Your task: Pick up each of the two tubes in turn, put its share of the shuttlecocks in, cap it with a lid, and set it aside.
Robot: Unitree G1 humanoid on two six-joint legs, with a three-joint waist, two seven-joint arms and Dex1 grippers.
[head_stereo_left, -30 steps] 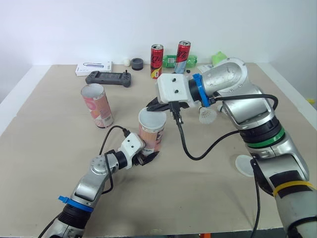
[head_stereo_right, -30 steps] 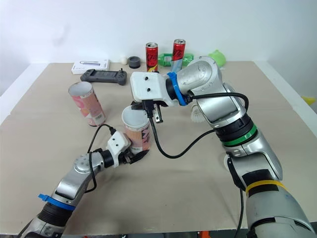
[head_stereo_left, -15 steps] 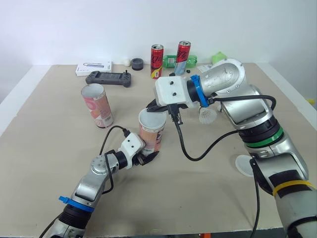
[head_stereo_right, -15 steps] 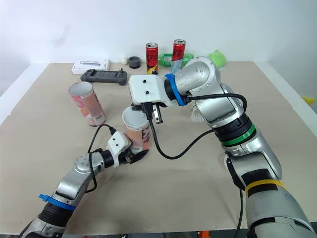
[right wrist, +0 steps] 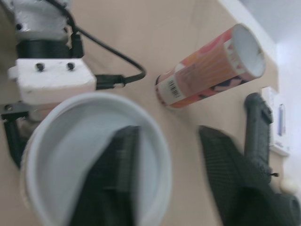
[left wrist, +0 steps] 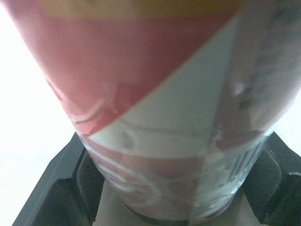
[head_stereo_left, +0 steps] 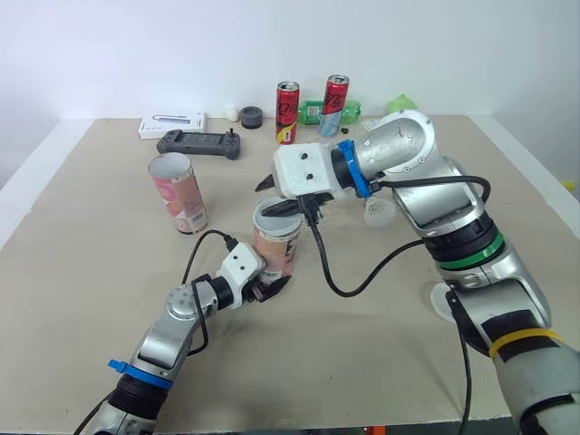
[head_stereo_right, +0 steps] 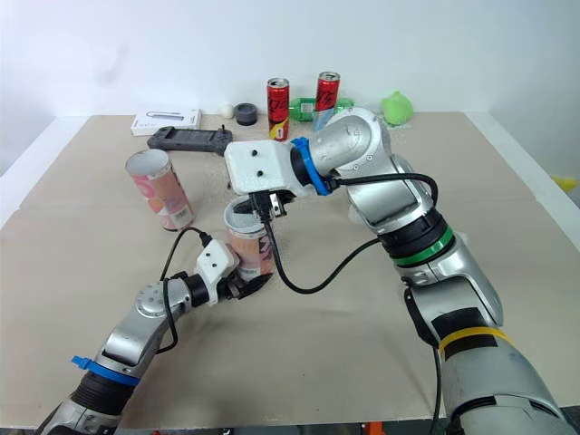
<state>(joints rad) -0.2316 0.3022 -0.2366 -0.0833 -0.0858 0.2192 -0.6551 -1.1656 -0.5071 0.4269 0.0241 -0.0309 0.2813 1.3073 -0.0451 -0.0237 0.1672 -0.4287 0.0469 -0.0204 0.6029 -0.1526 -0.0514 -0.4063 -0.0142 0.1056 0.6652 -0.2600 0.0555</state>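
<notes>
Looking down from the head, the left end effector (head_stereo_left: 268,289) is clamped on the foot of the tube (head_stereo_left: 276,243), which stands upright on the worktop (head_stereo_left: 82,272) directly under the right end effector (head_stereo_left: 275,196), whose fingers are spread and carry nothing I can see. The left wrist view has both fingers hugging the tube's base, the firm, low hold this step needs. In the right wrist view one finger hangs over the white lid on the mouth and one beyond its edge, so I judge closing the fingers and pressing the lid down comes next.
</notes>
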